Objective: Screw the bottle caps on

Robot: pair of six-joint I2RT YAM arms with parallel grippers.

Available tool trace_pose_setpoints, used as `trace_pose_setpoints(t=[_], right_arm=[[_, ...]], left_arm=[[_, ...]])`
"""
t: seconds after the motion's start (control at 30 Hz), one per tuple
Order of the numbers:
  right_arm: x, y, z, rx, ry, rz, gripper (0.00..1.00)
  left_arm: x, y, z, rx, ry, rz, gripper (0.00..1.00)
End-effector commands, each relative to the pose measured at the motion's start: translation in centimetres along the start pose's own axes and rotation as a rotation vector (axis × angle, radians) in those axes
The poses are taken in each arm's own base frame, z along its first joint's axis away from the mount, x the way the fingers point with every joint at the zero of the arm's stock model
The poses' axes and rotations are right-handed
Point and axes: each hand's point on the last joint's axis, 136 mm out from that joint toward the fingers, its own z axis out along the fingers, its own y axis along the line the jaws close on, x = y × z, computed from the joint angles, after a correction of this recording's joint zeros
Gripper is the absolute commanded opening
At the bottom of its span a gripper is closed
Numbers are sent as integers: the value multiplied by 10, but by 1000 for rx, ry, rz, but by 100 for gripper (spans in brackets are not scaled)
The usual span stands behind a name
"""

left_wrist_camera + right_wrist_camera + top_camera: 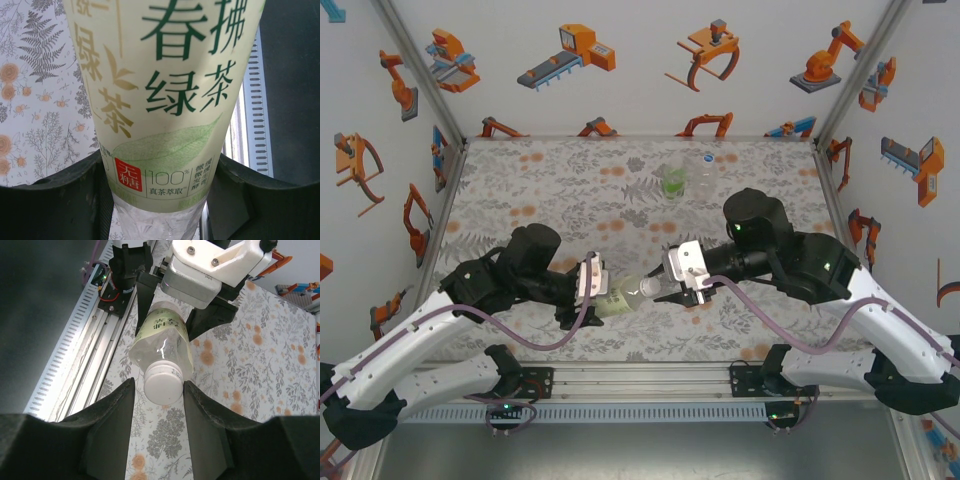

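- One short turn at a time: keep the white cap [162,382] square to the neck of the pale yellow-green bottle [161,337], to avoid crossing the thread
- Held nearly level above the desk [540,190], near its front edge and between the two arms, cap end toward the right arm
- Clamped round the labelled body by the left tool [160,200], a finger on each side; should grip firmly enough to stop the body spinning along with the cap
- Flanked closely on both sides by the fingers of the right tool [159,386]; cannot tell whether pinching the cap or just clear of it
- Best to pinch centred, roll the wrist about the bottle's long axis, let go, reset, repeat until snug
- Both forearms reaching inward over the front of the desk, tools facing each other nose to nose
- Two other bottles [672,183] close together, near the far edge of the desk
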Motion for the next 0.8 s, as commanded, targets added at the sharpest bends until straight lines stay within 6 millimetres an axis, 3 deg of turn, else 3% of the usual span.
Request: trace_pose_setpoints(t=[0.0,0.2,0.33,0.43,0.53,0.63,0.7,0.77], right_arm=[[-1,-4,1,14,-10,-26,40],[1,-8,3,33,-5,45,23],[4,-26,5,128,-23,307,8],[19,-54,2,314,-65,690,0],[57,-76,-16,577,-142,1199,0],[95,-68,-21,692,-246,1694,0],[126,-48,-18,730,-294,2062,0],[131,-45,-9,668,-389,2197,1]], left_arm=[[-16,-4,-9,4,-54,46,0],[-19,-2,-10,-8,-65,45,0],[-17,4,-11,-47,-59,39,0],[-12,14,-11,-111,-34,29,0],[-6,25,-12,-172,-2,16,0],[-4,34,-13,-216,17,16,0],[-3,39,-12,-235,25,16,0],[-3,42,-11,-246,31,15,0]])
